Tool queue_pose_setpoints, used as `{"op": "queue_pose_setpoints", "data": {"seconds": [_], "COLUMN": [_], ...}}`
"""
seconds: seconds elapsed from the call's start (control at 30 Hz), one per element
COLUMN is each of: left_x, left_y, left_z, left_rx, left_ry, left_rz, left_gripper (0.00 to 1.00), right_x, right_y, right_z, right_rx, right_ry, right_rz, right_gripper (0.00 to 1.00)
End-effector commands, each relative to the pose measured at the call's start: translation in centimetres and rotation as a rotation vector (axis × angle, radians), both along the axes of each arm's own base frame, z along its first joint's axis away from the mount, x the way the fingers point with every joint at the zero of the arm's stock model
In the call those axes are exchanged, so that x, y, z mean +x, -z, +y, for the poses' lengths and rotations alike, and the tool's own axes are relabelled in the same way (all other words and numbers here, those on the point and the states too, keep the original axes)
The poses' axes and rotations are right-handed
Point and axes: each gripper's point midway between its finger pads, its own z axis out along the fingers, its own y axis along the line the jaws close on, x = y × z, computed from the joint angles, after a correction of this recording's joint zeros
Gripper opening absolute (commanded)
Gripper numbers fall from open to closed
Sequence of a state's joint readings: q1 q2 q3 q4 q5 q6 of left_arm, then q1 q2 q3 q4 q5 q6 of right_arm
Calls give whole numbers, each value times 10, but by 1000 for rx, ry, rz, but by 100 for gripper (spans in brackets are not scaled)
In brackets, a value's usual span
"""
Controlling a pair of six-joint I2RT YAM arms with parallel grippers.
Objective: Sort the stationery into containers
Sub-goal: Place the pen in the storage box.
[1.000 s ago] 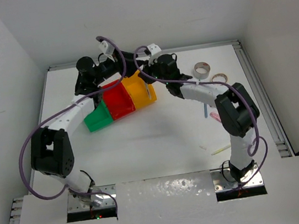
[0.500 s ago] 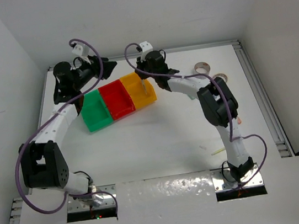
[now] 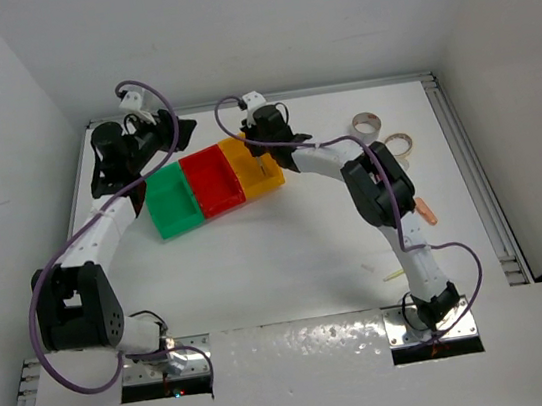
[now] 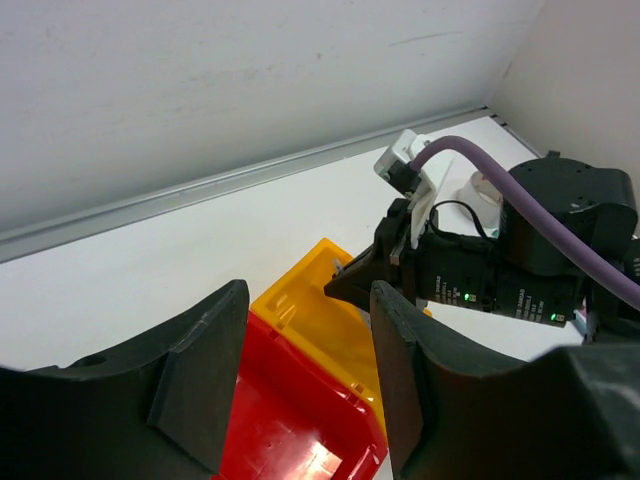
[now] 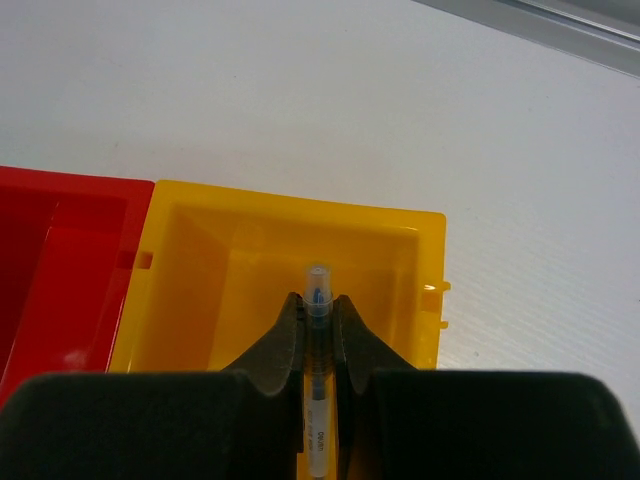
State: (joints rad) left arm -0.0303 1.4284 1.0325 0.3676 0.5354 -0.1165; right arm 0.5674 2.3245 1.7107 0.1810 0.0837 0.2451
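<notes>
You are looking at three bins sitting joined in a row far out on the table (image 3: 288, 251): left bin (image 3: 172, 199), middle bin (image 3: 213, 183), right bin (image 3: 245, 161). The right gripper (image 5: 318, 305) is hanging over the right bin, gripping a pen (image 5: 318, 285). The left gripper (image 3: 180, 130) is hovering behind the left bin. The farther tape roll (image 3: 357, 131) and nearer tape roll (image 3: 390, 142) are lying right of the row.

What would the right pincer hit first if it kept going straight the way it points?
Probably the inside of the yellow bin: the right pincer, shut on a pen, points down into it, and the pen's tip would land first. Depth is unclear.
</notes>
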Motion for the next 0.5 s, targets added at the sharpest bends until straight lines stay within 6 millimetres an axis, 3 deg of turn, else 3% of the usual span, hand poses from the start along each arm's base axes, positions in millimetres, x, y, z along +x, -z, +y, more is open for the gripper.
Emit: {"op": "queue_pose_setpoints", "data": {"seconds": [0.0, 0.23, 0.47], "left_x": [-2, 1, 4], "left_y": [-21, -24, -25], "left_z": [11, 16, 17], "left_rx": [12, 14, 20], "left_ry": [-33, -49, -55], "left_rz": [-76, -99, -117], "left_gripper": [50, 50, 50], "right_x": [6, 5, -1], "right_y": [-10, 2, 11], "right_z": [8, 9, 9], "right_rx": [-18, -45, -66], "right_ry": [12, 9, -3], "right_rz": [-47, -32, -13], "right_gripper": [0, 2, 10]}}
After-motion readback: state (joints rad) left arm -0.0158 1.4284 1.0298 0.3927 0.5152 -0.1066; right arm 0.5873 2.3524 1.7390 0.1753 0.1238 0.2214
